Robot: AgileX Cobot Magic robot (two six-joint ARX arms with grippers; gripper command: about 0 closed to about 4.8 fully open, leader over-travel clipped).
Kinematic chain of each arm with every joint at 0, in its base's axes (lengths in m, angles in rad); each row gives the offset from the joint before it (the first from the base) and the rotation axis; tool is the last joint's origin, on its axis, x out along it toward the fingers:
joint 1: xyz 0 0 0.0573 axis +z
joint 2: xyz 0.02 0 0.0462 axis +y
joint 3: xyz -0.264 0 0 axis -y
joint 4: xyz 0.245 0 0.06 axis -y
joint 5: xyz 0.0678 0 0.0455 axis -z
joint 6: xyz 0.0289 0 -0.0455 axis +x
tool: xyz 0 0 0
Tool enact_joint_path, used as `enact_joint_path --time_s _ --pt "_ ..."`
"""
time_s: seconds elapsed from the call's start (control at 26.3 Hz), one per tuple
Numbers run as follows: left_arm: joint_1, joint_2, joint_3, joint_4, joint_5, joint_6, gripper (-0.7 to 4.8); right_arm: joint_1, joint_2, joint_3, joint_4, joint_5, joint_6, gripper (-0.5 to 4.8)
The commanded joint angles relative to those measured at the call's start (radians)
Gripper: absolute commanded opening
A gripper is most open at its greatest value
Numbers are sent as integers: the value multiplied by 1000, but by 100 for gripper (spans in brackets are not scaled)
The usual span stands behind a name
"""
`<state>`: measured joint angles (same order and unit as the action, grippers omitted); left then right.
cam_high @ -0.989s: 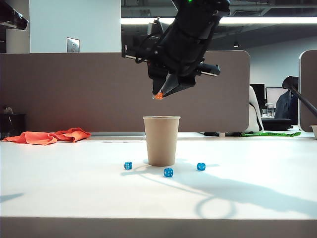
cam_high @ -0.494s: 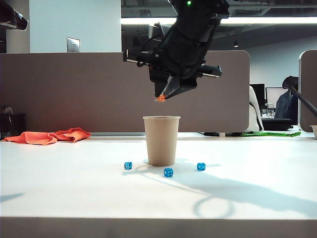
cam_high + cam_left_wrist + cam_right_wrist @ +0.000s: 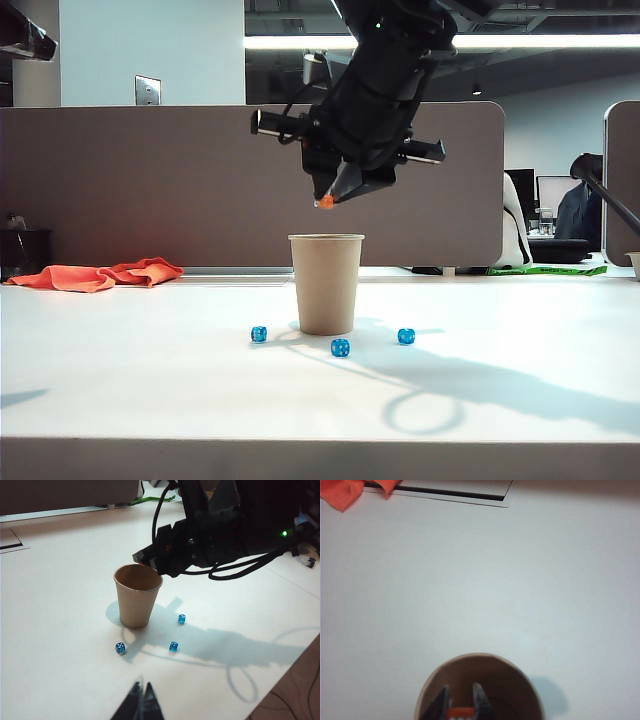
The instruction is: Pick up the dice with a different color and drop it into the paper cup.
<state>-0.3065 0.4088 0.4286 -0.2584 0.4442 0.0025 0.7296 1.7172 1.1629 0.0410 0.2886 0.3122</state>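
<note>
The tan paper cup (image 3: 326,283) stands upright at the table's middle. Straight above its mouth hangs my right gripper (image 3: 326,202), shut on the small orange dice (image 3: 326,202). In the right wrist view the orange dice (image 3: 459,714) sits between the two dark fingers (image 3: 481,700), with the paper cup's open mouth (image 3: 510,680) right below. In the left wrist view, the paper cup (image 3: 137,596) stands under the right arm. My left gripper (image 3: 142,689) is shut on nothing, high over the table well in front of the cup.
Three blue dice lie around the cup's foot: one at the left (image 3: 259,334), one in front (image 3: 340,347), one at the right (image 3: 406,336). An orange cloth (image 3: 98,274) lies at the far left. A partition wall stands behind the table.
My right gripper, still holding the orange dice, has shifted slightly right and a little lower, settling over the cup's mouth. The left gripper has not moved.
</note>
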Motion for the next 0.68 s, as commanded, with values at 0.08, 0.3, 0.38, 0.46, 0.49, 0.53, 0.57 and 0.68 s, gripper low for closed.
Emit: enact_joint_path --time_s 0.08,0.3,0.38,0.46,0.49,0.53,0.57,0.68 --pt "0 0 5 13 2 -3 -6 5 -8 4 23 3 -3 56" --pt "0 0 5 13 2 -3 -6 5 -8 3 16 -3 -3 118" --pt "0 0 5 13 2 -3 -6 5 -8 4 16 -8 -3 118" --pt "0 0 5 13 2 -3 -6 5 -8 3 16 -22 -3 118" --pt "0 0 5 12 2 -3 -6 5 -8 3 16 -21 -3 118" --pt "0 0 5 12 2 -3 -6 5 -8 4 16 -21 -3 118" --pt "0 0 5 12 2 -3 -6 5 -8 3 17 -22 -3 118" --pt "0 0 5 12 2 -3 -6 5 -8 4 22 -22 -3 117"
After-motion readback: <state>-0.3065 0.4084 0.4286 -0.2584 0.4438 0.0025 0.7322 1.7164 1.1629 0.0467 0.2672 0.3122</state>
